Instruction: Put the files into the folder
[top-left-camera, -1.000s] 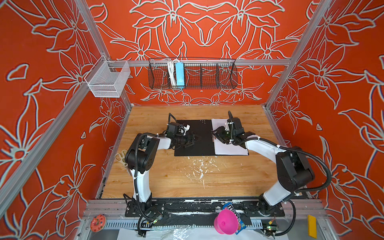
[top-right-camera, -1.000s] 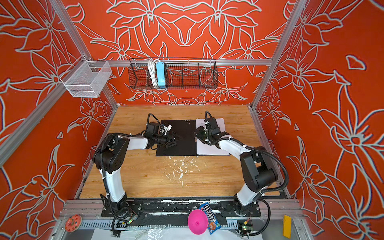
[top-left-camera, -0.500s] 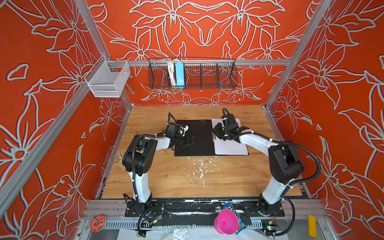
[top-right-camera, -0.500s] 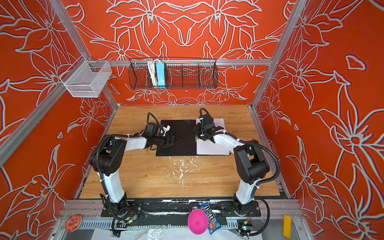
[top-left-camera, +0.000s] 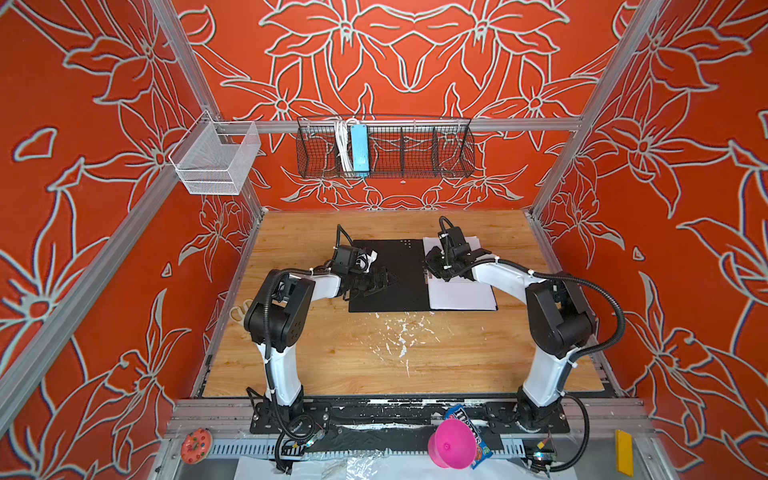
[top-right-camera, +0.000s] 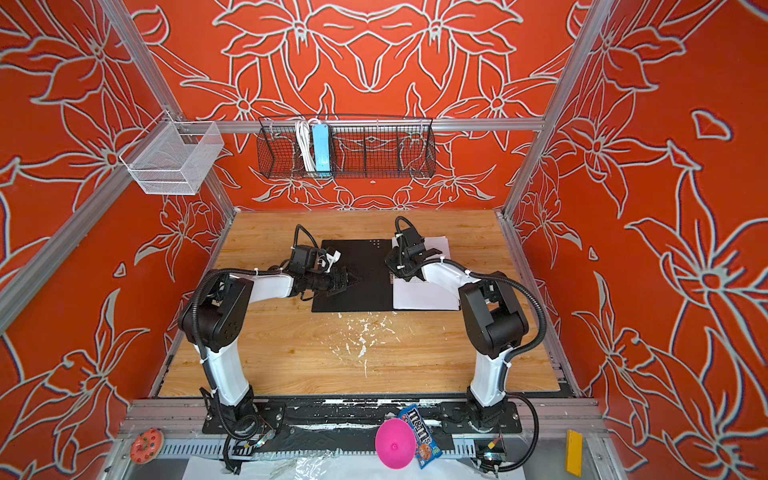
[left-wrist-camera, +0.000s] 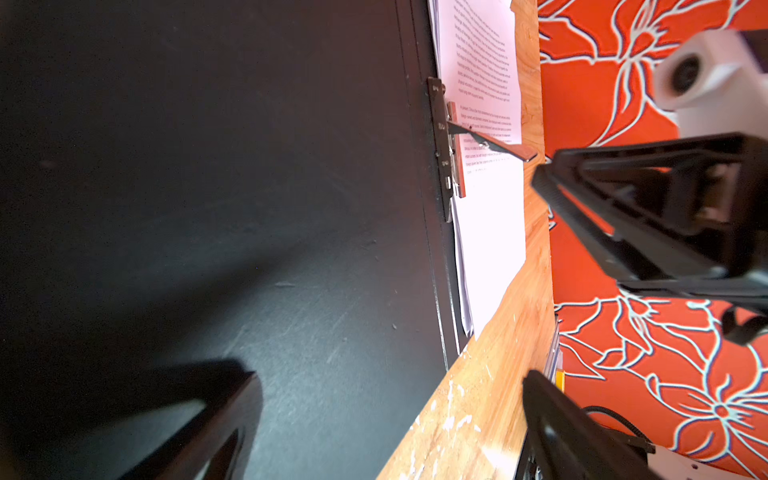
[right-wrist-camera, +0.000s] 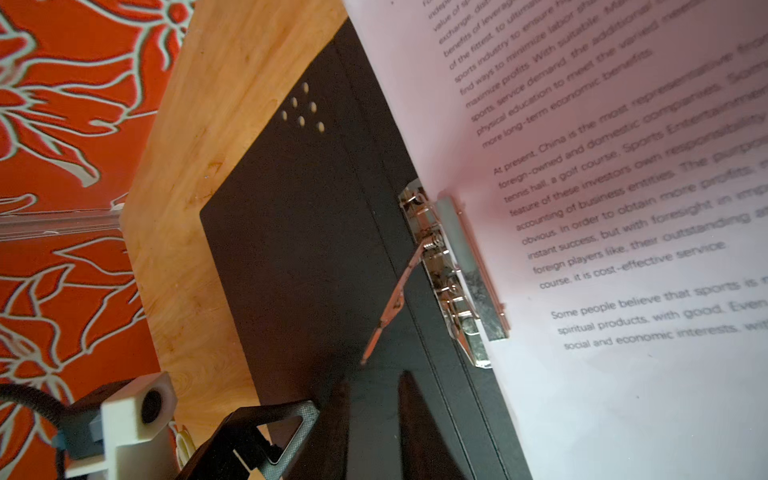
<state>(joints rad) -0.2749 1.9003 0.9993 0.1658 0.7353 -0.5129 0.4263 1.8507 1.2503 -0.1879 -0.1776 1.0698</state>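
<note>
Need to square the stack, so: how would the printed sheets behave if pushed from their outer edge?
Probably floppy: the printed sheets are thin paper. Likely to fan apart, since their edges sit slightly offset. Against the metal clip they may buckle rather than slide.

Overall light: I see both top views bright and even; the orange walls (top-left-camera: 415, 62) and the wooden table (top-left-camera: 353, 361) are lit from above.
Shadows: short, soft ones lie under the arms on the table.
Dark areas: in the left wrist view the black folder (left-wrist-camera: 208, 166) runs from near black to a grey sheen.
Glare: the paper sheets (left-wrist-camera: 490, 216) wash out almost white there; the metal clip (right-wrist-camera: 457, 282) glints in the right wrist view.
Focus: the fingers (left-wrist-camera: 199, 432) of the left gripper (left-wrist-camera: 390, 374) are smeared soft; I find the print in the right wrist view clear enough to read.
Edges: the walls' white lines show blue and red fringes.
</note>
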